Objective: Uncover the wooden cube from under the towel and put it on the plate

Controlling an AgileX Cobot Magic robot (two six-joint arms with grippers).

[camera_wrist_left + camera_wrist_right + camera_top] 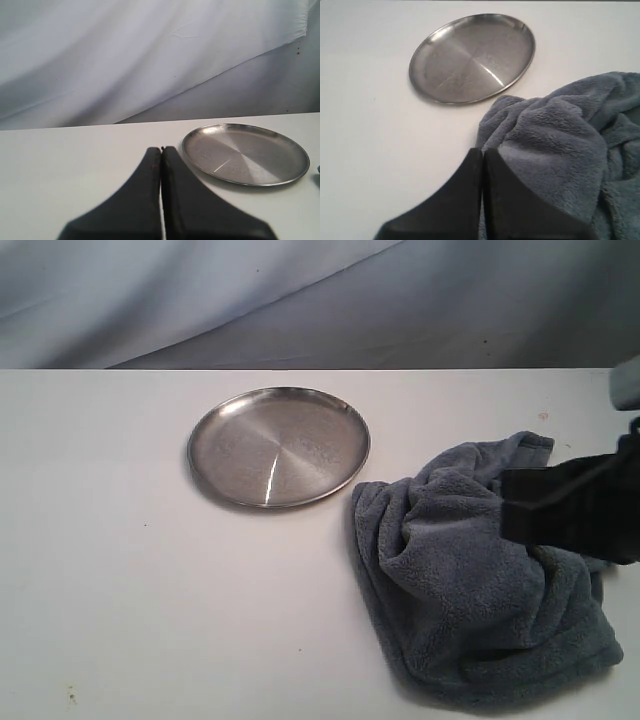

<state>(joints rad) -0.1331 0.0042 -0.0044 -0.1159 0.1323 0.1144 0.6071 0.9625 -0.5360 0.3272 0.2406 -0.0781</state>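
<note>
The left gripper (pixel 161 148) hangs over the white counter (pixel 120 570) with its jaws pressed flat together, gripping nothing. The plate (pixel 278 446) lies bare near the middle, toward the back edge. The towel (pixel 470 590) sits bunched by the front right corner, just beside the plate; the wooden cube is not visible. The right gripper (pixel 482 150) is over the towel's right part, jaws pressed together.

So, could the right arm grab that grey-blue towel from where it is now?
Probably yes: the right gripper hangs right over the towel with nothing between them, though its jaws are shut and must open first.
</note>
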